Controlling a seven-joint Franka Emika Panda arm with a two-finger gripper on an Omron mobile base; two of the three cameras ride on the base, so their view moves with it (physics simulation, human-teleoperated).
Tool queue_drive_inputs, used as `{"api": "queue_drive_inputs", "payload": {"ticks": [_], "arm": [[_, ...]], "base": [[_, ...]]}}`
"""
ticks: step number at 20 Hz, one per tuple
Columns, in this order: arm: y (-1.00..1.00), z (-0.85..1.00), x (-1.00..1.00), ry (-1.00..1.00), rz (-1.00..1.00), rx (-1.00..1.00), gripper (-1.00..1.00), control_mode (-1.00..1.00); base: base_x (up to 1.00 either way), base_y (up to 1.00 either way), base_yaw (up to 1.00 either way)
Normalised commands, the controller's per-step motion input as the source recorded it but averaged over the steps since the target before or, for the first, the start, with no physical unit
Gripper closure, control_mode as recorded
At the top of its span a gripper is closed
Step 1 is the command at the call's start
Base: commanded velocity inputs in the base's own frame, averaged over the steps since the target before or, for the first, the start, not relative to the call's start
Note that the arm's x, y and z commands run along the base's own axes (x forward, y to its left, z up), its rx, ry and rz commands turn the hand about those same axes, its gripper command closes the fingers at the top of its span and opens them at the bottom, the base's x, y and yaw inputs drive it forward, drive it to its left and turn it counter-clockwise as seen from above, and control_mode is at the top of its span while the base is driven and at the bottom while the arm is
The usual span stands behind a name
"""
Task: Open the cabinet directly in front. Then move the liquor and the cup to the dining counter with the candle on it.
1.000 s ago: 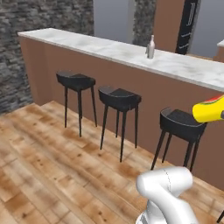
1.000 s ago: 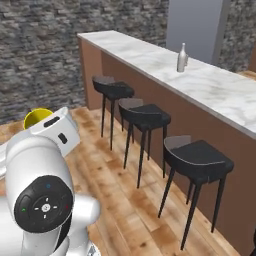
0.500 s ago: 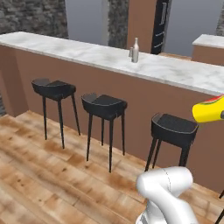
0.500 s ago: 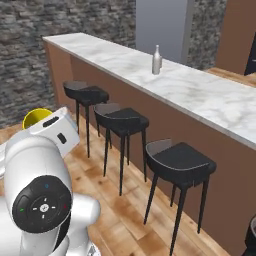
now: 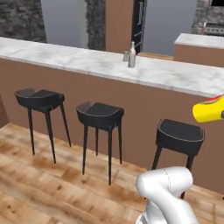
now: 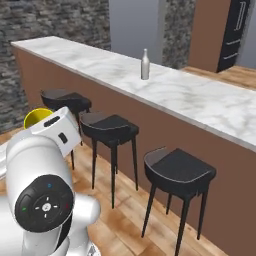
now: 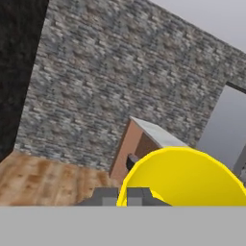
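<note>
My gripper [image 7: 126, 197] is shut on the yellow cup [image 7: 187, 175], whose rim bulges large in the hand view. The same cup [image 5: 209, 110] pokes in at the right edge of the left base view, lying sideways in the air. In the right base view it [image 6: 36, 116] peeks out behind my white hand. The liquor [image 5: 132, 55] [image 6: 145, 65] stands upright on the dining counter [image 5: 78, 59] [image 6: 200, 97]. Just left of the bottle sits the small candle [image 5: 125, 56]. The cabinet is out of view.
Three dark stools [image 5: 100, 116] [image 6: 178, 170] line the near side of the counter, over a wood floor [image 5: 39, 188]. A stone wall [image 6: 55, 20] and a smaller marble-topped island [image 5: 199, 40] lie behind it. A dark tall unit [image 6: 234, 30] stands at the back.
The whole scene has slid across both base views, so the base has moved along the counter. The bottle now sits nearer the middle. The cup stays held in the same place.
</note>
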Motion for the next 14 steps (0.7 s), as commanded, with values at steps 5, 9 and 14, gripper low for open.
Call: {"api": "queue_drive_inputs", "payload": {"ticks": [5,9,14], "arm": [[0.00,0.00,0.00,0.00,0.00,0.00,1.00,1.00],[0.00,0.00,0.00,0.00,0.00,0.00,1.00,1.00],[0.00,0.00,0.00,0.00,0.00,0.00,1.00,1.00]], "base": [[0.58,0.34,-0.34],[0.64,0.25,-0.31],[0.61,0.07,-0.31]]}}
